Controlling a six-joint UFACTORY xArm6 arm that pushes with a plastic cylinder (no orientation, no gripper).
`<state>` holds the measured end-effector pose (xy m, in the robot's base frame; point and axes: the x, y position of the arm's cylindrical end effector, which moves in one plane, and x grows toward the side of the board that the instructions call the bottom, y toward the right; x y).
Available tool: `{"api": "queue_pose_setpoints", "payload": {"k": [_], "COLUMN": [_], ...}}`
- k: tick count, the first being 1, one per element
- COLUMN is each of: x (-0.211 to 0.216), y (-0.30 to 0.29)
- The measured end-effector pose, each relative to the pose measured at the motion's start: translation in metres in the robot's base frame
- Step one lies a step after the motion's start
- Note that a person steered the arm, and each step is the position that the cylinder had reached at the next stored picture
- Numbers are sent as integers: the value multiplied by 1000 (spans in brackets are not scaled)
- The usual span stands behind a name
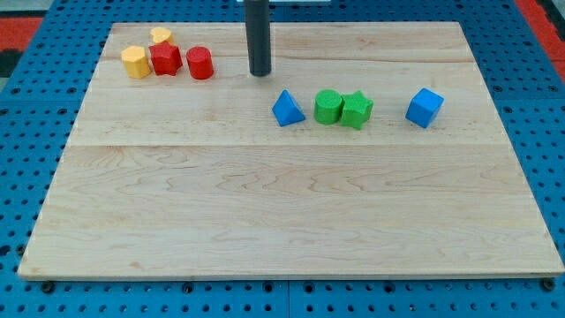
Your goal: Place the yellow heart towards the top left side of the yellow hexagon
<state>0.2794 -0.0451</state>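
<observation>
the yellow heart [160,35] sat touching the red star [165,59], up and to the right of the yellow hexagon [135,62], so it needed shifting left. my tip [259,72], a bare rod without fingers, stood well right of the hexagon, beyond the red cylinder [200,63].

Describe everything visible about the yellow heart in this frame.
The yellow heart is a small, glossy, plastic-looking block lying flat near the board's top left corner. Only its rounded top shows; the red star hides its lower part and seems to touch it. The yellow hexagon sits lower left. My tip is well off to the view's right.
</observation>
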Motion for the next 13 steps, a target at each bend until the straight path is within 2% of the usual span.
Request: {"api": "queue_pose_setpoints", "payload": {"k": [2, 3, 6, 9, 10, 11, 13], "x": [-40, -50, -65, -58, -50, -35, -20], "y": [-97, -104, -182, -182, -162, -108, -118]}}
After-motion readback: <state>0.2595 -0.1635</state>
